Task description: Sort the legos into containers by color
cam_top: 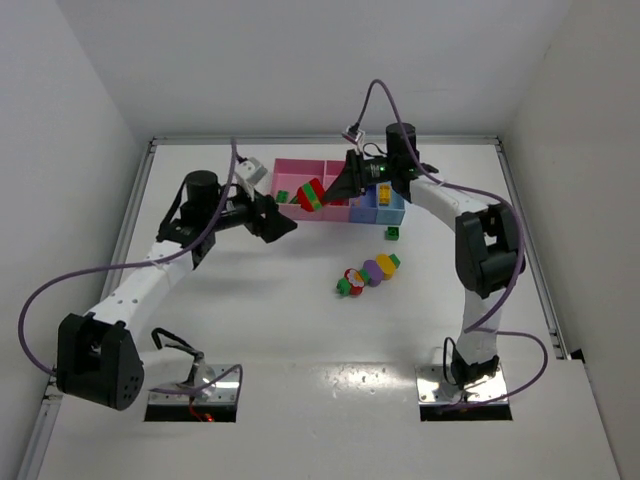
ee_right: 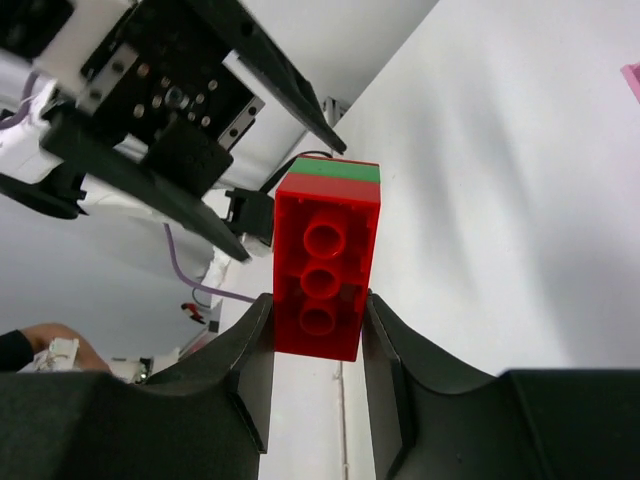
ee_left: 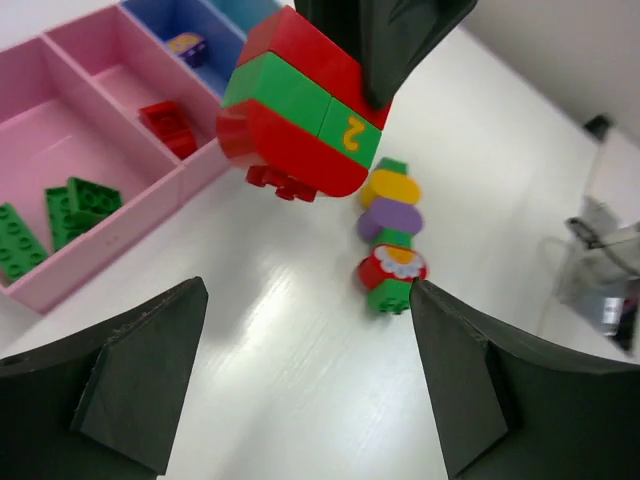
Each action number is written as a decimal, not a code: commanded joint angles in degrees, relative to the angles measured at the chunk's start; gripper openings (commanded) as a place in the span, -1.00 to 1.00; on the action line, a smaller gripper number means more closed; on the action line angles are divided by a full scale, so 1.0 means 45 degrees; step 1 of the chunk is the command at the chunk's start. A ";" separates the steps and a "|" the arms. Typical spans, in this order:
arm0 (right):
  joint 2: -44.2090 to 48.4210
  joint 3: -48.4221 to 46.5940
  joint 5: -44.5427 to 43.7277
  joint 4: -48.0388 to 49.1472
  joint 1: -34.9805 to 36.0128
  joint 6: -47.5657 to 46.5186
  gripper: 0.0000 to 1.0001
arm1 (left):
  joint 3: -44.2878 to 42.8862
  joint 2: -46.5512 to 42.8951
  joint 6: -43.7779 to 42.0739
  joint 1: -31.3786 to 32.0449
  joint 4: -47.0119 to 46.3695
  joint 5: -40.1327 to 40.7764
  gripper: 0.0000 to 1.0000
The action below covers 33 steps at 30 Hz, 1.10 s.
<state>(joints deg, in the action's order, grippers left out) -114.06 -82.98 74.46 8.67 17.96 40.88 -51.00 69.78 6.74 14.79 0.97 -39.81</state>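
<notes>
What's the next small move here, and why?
Probably bring the open left gripper in and close it on the free end of the red-green stack. The right gripper is shut on its other end, and the mixed colours can't be sorted until pulled apart.

Top camera sits high behind my bases, looking down on the whole table [cam_top: 300, 330], both arms, and the bins [cam_top: 300, 172] far off. The left wrist camera peers down past my left gripper [ee_left: 305, 290], close on the stack [ee_left: 300, 120], with the bins upper left and the row [ee_left: 392, 235] beyond. The right wrist camera stares along my right gripper [ee_right: 318, 300], very close under that same stack, facing my left gripper. All three views share the stack.
</notes>
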 commanded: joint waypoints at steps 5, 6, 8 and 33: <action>0.1206 0.0802 0.0992 0.1022 0.0014 -0.0159 -1.00 | 0.1764 0.0740 0.9544 -0.1567 -0.8961 -0.4864 0.76; 0.1341 0.0803 0.0993 0.1023 0.0149 -0.0159 -1.00 | 0.1628 0.0937 0.9692 -0.1567 -0.8966 -0.4980 0.76; 0.1478 0.0803 0.1109 0.1159 0.0151 -0.0159 -1.00 | 0.1355 0.1463 0.9809 -0.1702 -0.8966 -0.4981 0.76; 0.1597 0.0687 0.1345 0.1863 0.1049 0.0855 -1.00 | 0.0533 0.3262 0.9869 -0.1216 -0.9786 -0.5489 -0.12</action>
<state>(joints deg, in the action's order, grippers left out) -109.21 -79.29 77.95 12.56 22.28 43.62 -46.76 83.55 52.14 8.78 -40.38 -63.99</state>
